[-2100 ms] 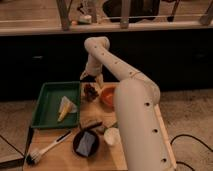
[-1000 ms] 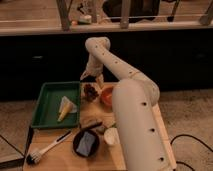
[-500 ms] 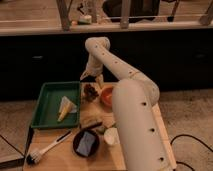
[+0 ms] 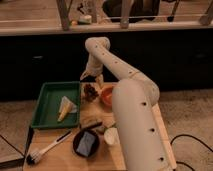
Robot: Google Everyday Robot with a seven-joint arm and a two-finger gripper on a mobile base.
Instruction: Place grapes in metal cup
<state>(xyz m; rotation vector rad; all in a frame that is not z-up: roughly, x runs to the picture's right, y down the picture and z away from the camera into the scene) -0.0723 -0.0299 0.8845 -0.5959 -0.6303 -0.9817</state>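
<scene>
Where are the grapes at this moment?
In the camera view, the grapes lie between the green tray and the orange bowl, just below the gripper.

The gripper (image 4: pixel 93 78) hangs at the far edge of the table (image 4: pixel 86 114), just above the grapes (image 4: pixel 90 92). The tray (image 4: pixel 39 107) walls off the left and the orange bowl (image 4: pixel 106 95) crowds the right. The arm (image 4: pixel 134 125) covers the table's right side. A bare strip lies open just in front of the grapes, with the dark dish (image 4: pixel 86 142) and brush (image 4: pixel 47 148) nearer the front.
</scene>
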